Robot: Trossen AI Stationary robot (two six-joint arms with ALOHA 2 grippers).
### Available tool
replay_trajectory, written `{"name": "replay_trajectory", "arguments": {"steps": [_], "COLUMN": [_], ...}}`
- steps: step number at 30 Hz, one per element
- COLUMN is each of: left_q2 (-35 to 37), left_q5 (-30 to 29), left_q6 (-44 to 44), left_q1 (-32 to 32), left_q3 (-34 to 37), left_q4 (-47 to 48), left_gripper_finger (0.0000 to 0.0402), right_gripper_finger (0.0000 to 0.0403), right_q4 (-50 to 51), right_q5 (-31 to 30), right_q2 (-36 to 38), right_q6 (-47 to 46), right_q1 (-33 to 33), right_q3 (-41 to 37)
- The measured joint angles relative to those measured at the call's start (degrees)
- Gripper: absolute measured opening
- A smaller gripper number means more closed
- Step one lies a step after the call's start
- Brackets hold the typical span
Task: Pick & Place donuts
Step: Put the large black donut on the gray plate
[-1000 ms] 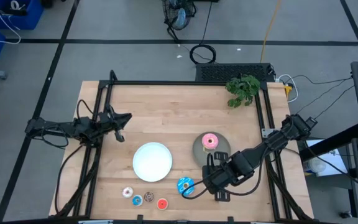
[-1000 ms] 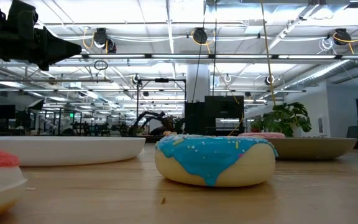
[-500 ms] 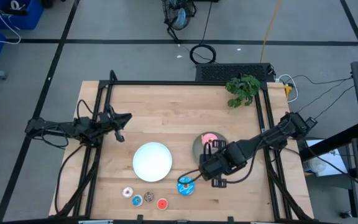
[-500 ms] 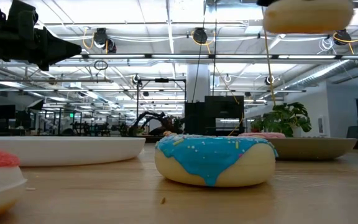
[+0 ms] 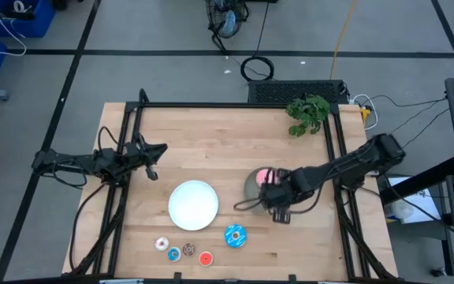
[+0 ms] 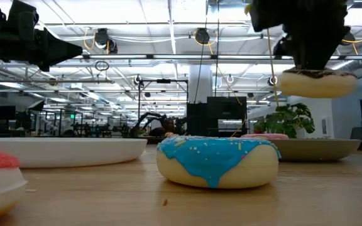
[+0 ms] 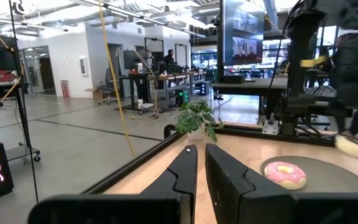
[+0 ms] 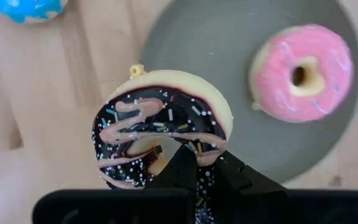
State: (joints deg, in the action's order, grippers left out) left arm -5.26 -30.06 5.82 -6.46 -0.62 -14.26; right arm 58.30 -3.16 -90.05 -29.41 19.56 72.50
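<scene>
My right gripper is shut on the chocolate donut with pale drizzle. It hangs over the near edge of the grey plate; the low view shows the chocolate donut clear above the grey plate. The pink donut lies flat on that plate. The blue donut lies flat on the wood. Several mini donuts sit in a cluster by the near edge. My left gripper is shut and waits at the table's left side. My right gripper comes from above, pointing down, and pinches one side of the chocolate donut's ring between its two fingers. One finger stands by the hole, the other at the outer rim. The donut is lifted clear and lies about level.
A round white plate sits between the arms near the table's middle. A small green plant stands at the far right corner. Black rails run along the left, far and right sides.
My right gripper has moved from beside the blue donut toward the table's far edge, carrying the chocolate donut down and over to the grey plate. In the last half second it has come down, bringing the donut lower above the plate.
</scene>
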Motion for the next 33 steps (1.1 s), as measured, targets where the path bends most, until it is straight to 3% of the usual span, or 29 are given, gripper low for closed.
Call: {"name": "replay_trajectory", "arguments": {"steps": [7,13,28,33], "left_q2": [0.0,0.0,0.0,0.0], "left_q5": [0.0,0.0,0.0,0.0], "left_q6": [-0.1,-0.1,-0.1,-0.1], "left_q1": [0.0,0.0,0.0,0.0], "left_q3": [0.0,0.0,0.0,0.0], "left_q4": [0.0,-0.2,-0.2,-0.1], "left_gripper_finger": [0.0037,0.0037,0.0037,0.0037], "right_gripper_finger": [0.0009,0.0009,0.0009,0.0009], "right_q4": [-10.3,-17.0,-22.6,-24.1], "right_q5": [0.9,6.6,6.3,9.3], "right_q2": [11.2,12.4,10.7,10.6], "right_q6": [-2.2,-1.6,-1.4,-3.3], "right_q1": [-6.7,-10.1,-12.0,-12.0], "right_q3": [-13.3,-21.7,-23.8,-27.6]}}
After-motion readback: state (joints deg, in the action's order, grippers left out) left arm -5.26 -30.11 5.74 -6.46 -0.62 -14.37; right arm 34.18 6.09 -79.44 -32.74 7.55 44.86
